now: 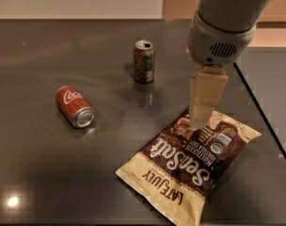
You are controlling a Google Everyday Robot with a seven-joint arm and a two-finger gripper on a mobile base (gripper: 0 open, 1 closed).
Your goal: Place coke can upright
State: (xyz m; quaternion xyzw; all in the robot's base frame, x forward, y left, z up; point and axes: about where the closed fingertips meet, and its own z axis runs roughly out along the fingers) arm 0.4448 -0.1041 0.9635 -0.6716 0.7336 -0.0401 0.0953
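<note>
The red coke can (74, 106) lies on its side on the dark table (63, 51), left of centre, its silver end facing the front right. My gripper (200, 119) hangs from the arm at the right, above the top edge of the chip bag, well to the right of the coke can and apart from it. It holds nothing that I can see.
A dark brown can (144, 61) stands upright at the back centre. A brown and cream chip bag (190, 161) lies flat at the front right. The table's right edge (263, 112) runs diagonally just beyond the bag.
</note>
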